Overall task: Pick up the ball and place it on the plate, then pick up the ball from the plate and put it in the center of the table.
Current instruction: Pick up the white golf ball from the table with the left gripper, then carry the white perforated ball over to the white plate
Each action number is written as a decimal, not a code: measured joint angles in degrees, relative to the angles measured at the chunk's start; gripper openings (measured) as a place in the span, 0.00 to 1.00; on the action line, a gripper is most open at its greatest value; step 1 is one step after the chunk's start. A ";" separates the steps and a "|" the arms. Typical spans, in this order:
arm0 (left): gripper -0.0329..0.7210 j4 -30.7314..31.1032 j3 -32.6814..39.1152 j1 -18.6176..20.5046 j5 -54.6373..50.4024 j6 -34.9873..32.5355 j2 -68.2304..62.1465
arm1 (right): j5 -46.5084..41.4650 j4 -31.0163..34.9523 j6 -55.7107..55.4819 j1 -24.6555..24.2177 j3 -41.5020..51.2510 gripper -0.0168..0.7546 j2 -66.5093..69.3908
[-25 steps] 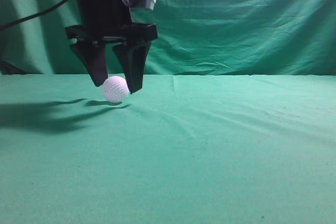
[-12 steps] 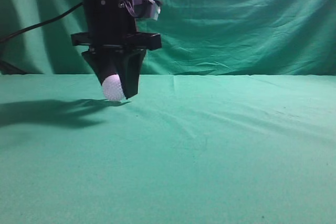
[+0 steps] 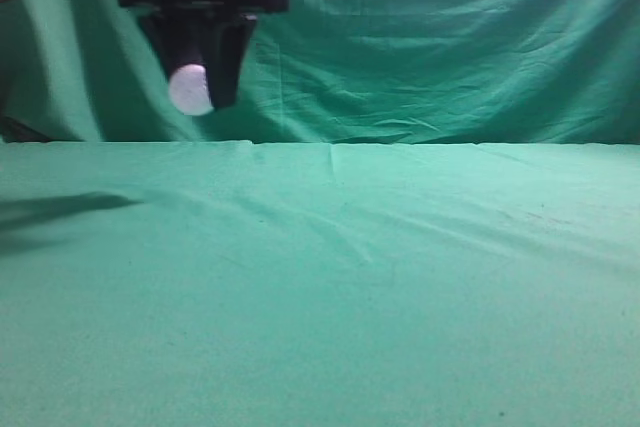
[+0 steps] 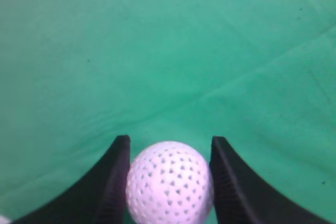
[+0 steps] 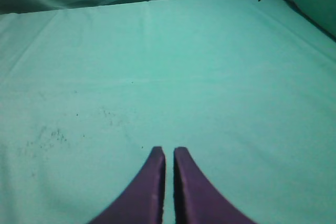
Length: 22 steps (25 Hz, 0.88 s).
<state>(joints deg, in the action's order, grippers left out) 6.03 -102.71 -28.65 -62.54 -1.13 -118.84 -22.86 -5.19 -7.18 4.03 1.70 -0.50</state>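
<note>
So the left arm's black two-fingered gripper (image 3: 200, 87) is hanging up in the air at the far left of the scene, well clear of the table, and it's clamping a small white dimpled plastic ball (image 3: 190, 89) between its fingers. From the side camera the ball is poking out at the bottom of the jaws, with the wrinkled green backdrop curtain (image 3: 450, 37) sitting behind it. The gripper's shadow (image 3: 60, 209) is lying on the green cloth-covered table (image 3: 380, 287) off to the left, not touching anything.

The left wrist camera is showing it way better: the ball (image 4: 169, 183) is sitting squarely between the two black fingers (image 4: 113, 187), both pads pressing right up against its sides, and the gripper (image 4: 169, 171) is pointing down at bare green cloth (image 4: 168, 51) with a few creases running across it.

The right arm's gripper (image 5: 169, 177) is only showing in its own wrist view. Its dark purplish fingers (image 5: 149, 187) are sitting together with just a thin slit between them, holding nothing, hovering over the green cloth (image 5: 173, 61). There are some tiny dark specks (image 5: 47, 136) scattered on the cloth to the left of it.
</note>
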 joint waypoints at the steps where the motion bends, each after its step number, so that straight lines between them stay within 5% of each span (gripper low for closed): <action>1: 0.45 0.00 0.00 0.72 -1.17 0.36 0.64 | 0.00 0.00 0.00 0.00 0.00 0.08 0.00; 8: 0.45 -2.49 3.64 7.99 -5.58 0.99 5.25 | 0.00 0.00 0.00 0.00 0.00 0.08 0.00; 22: 0.45 -3.40 33.07 27.50 9.81 0.99 21.96 | 0.00 0.00 0.00 0.00 0.00 0.08 0.00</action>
<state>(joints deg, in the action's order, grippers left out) 2.63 -69.63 -1.15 -52.74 -0.14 -96.88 -22.86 -5.19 -7.18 4.03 1.70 -0.50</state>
